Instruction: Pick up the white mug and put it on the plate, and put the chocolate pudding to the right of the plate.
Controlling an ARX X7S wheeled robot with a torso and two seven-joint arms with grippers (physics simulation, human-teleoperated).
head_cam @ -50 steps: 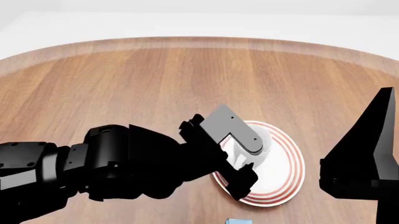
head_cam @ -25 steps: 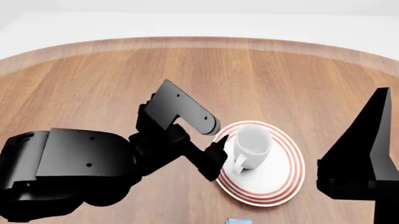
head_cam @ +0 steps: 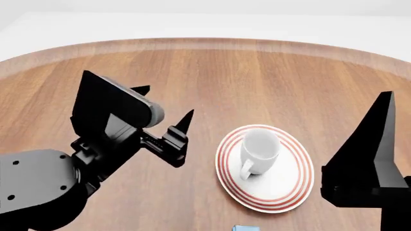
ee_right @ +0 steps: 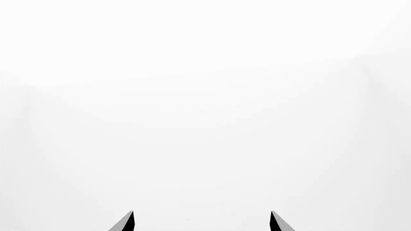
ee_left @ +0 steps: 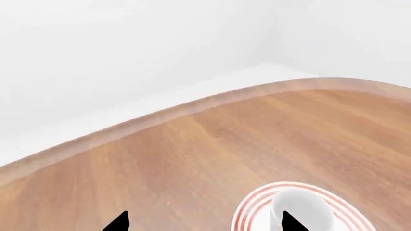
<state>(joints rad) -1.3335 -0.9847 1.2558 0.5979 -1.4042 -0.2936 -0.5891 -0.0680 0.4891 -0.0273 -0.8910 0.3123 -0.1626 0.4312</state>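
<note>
White mug point(head_cam: 259, 146) on plate point(head_cam: 292, 185), left claw point(head_cam: 163, 108) apart

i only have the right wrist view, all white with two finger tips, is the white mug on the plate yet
Observer: Yes, the glossy white ceramic mug stands upright on the round red-ringed white plate.
Operator: is the left gripper clear of it
Observer: Yes, the left gripper is open, left of the plate, touching nothing.
Operator: see the pudding
Observer: Only a light blue corner at the head view's bottom edge, nearer the robot than the plate.
</note>
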